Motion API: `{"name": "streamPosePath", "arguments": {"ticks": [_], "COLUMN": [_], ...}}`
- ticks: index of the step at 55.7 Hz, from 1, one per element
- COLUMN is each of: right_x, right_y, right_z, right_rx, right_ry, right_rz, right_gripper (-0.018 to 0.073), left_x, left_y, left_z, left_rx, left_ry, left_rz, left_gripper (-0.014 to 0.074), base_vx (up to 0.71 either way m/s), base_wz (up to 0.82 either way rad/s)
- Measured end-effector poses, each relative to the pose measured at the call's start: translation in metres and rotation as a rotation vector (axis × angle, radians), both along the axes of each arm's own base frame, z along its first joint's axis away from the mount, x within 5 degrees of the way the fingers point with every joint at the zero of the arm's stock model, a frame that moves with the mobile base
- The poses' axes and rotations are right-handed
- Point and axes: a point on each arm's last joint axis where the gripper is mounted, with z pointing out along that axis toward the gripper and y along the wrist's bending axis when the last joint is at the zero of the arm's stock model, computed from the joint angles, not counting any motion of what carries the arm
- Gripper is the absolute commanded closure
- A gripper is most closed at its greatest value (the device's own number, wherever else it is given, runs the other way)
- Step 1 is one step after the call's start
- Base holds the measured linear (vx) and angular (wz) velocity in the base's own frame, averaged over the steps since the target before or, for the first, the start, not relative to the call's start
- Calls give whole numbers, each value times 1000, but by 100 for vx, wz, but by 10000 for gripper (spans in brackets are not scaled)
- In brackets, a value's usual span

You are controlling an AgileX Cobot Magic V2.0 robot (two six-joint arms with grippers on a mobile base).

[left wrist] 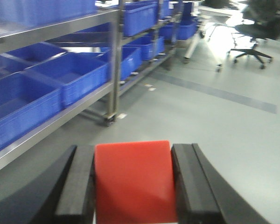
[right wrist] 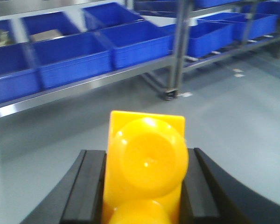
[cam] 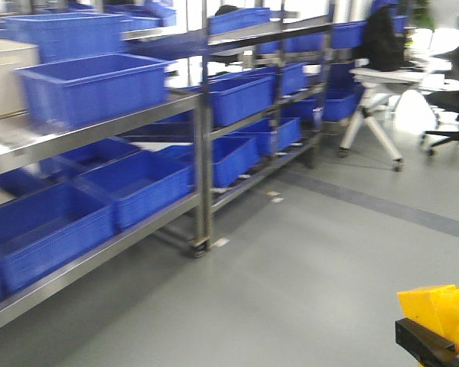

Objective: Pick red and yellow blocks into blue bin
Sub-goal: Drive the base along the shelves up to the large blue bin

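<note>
Item one: red cube (left wrist: 133, 182), plain, smooth-faced and matte, clamped between the black fingers of the left gripper (left wrist: 133, 189) and carried above the grey floor (left wrist: 214, 126). Item two: yellow brick (right wrist: 146, 161), glossy plastic with two round studs facing the wrist camera, pinched by the right gripper (right wrist: 144, 191), its long axis running along the fingers. Item three: blue bin (cam: 99, 95), smooth sloping walls and thick rim, on the upper shelf of the steel rack (cam: 204, 153), just beside a cream tub (cam: 4, 73). The view is blurred, so the match among many blue containers is a judgement. The bin lies ahead and to the left of both grippers, well apart. The left arm looks nearer, so the cube probably goes first.
</note>
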Motion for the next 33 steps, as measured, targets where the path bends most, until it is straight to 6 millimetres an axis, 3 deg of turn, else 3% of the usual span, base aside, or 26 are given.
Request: {"name": "streamPosePath", "arguments": {"ticks": [33], "right_x": [0], "right_y": [0], "right_z": [0], "right_rx": [0], "right_ry": [1], "right_rz": [0], "right_gripper": [570], "left_x": [0], "left_y": [0], "left_z": [0], "left_rx": [0], "left_ry": [0], "left_rz": [0], "left_gripper": [594], "base_vx": [60], "base_wz": [-30]}}
